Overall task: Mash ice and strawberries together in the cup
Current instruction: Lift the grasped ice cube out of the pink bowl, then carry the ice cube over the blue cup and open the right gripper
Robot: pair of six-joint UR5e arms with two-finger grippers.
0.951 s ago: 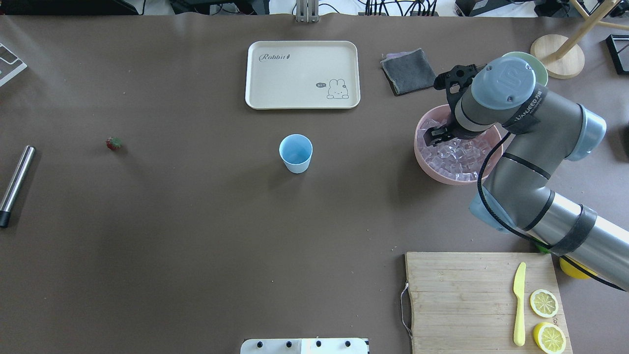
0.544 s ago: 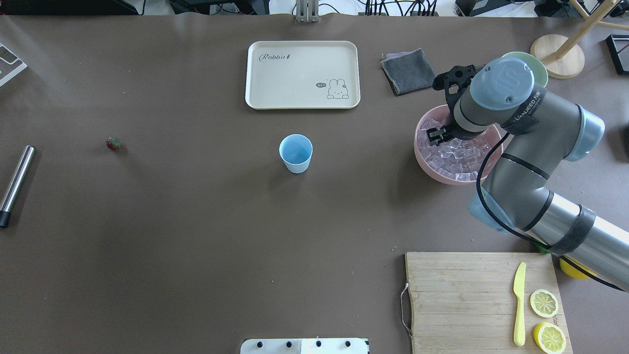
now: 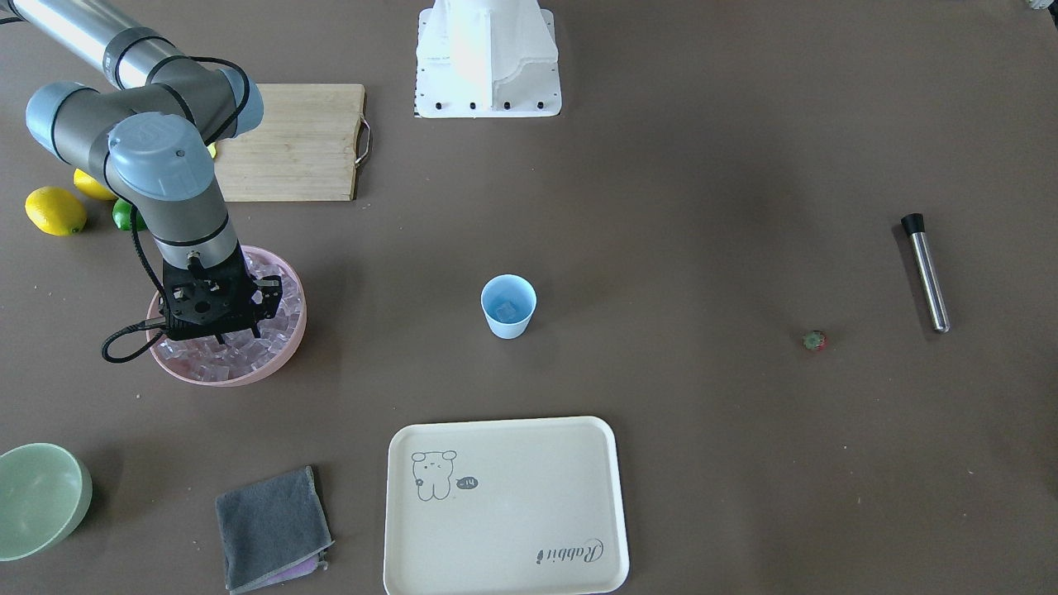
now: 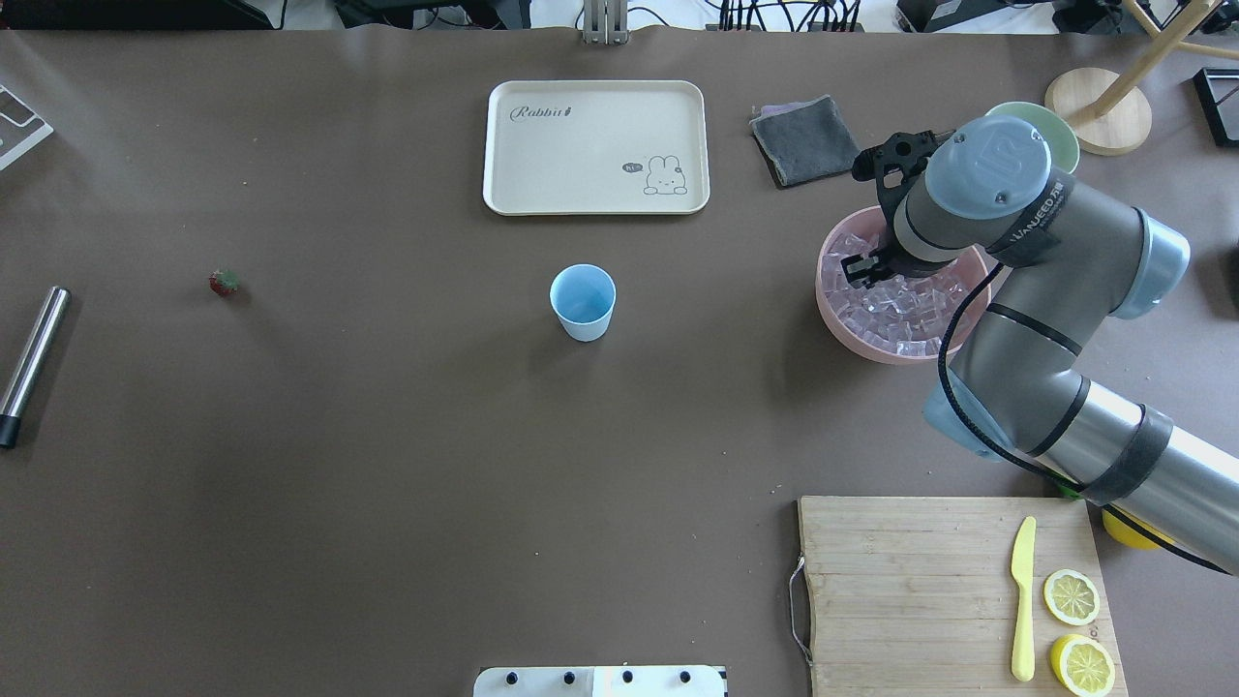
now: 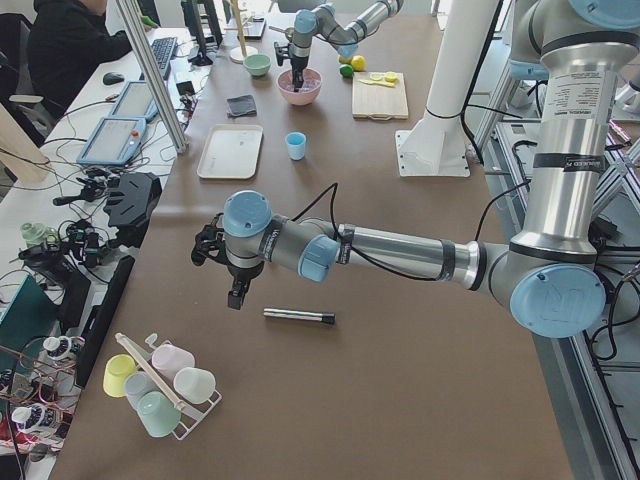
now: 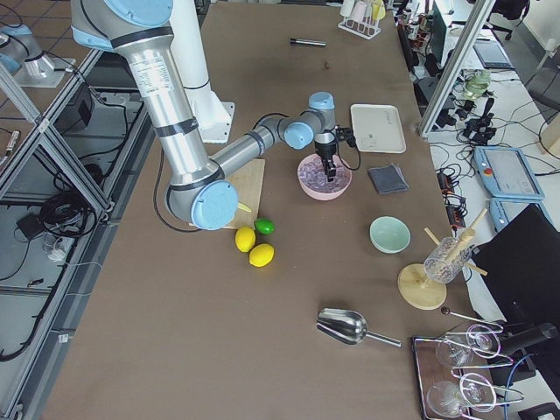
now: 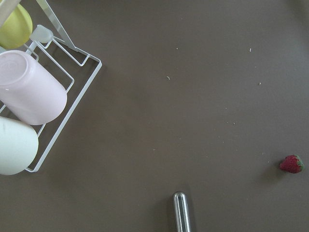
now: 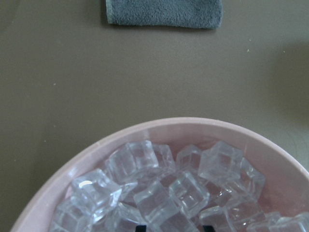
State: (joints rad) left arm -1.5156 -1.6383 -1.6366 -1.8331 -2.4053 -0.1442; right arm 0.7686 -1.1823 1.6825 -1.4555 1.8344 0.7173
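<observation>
The pale-blue cup stands upright mid-table, with one ice cube inside it. Many clear ice cubes fill the pink bowl at the right. My right gripper points down into the ice. In the right wrist view its tips stand about a cube's width apart, with a cube between them. The strawberry lies alone at the far left and also shows in the left wrist view. My left gripper hovers above the table near it. I cannot tell whether it is open.
A steel muddler lies left of the strawberry. A cream tray and a grey cloth lie behind the cup. A pale-green bowl sits behind the pink one. A cutting board with a knife and lemon halves is front right. A cup rack is near the left wrist.
My right gripper has stayed at the pink bowl, and its fingers look drawn closer together. The cup and strawberry have not moved.
</observation>
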